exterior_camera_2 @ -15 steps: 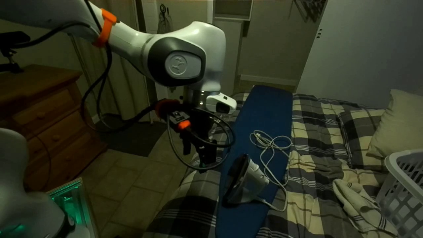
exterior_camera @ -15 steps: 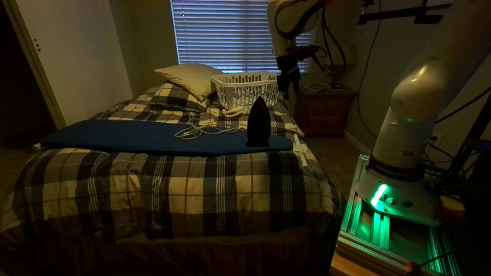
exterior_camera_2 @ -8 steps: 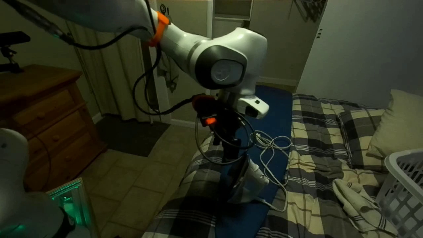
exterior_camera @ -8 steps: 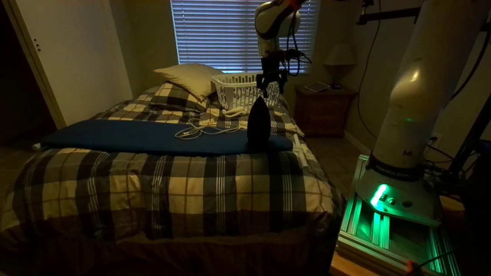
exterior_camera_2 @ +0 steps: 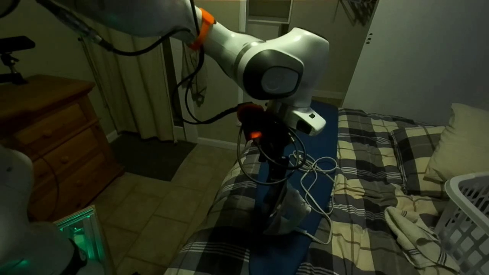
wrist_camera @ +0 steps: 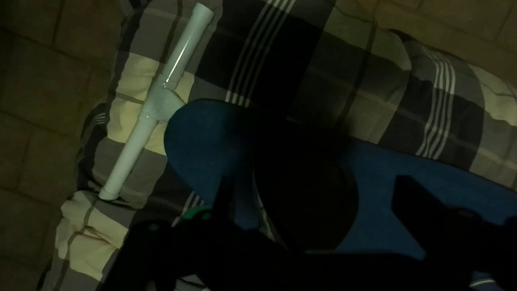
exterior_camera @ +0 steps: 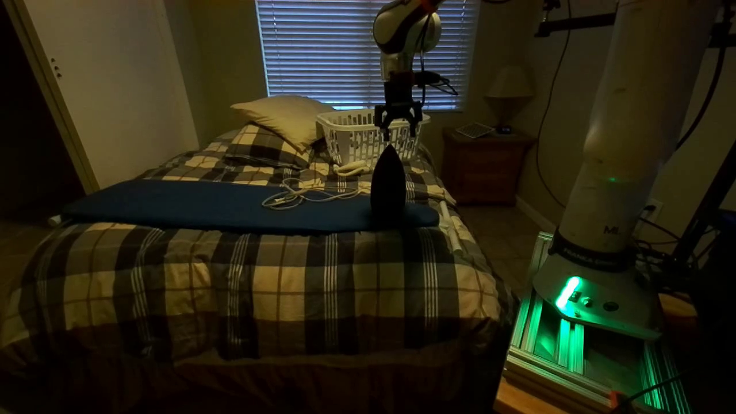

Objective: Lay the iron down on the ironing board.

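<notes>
On one board, one upright iron

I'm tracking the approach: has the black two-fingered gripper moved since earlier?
Yes: in an exterior view, the gripper shifted toward the picture's left relative to the white lattice laundry basket.

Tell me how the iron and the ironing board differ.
The iron stands on end, nose up; the ironing board lies flat. The iron is short, the ironing board long. The iron is pale with a dark sole, the ironing board blue. Both are on the bed.
</notes>
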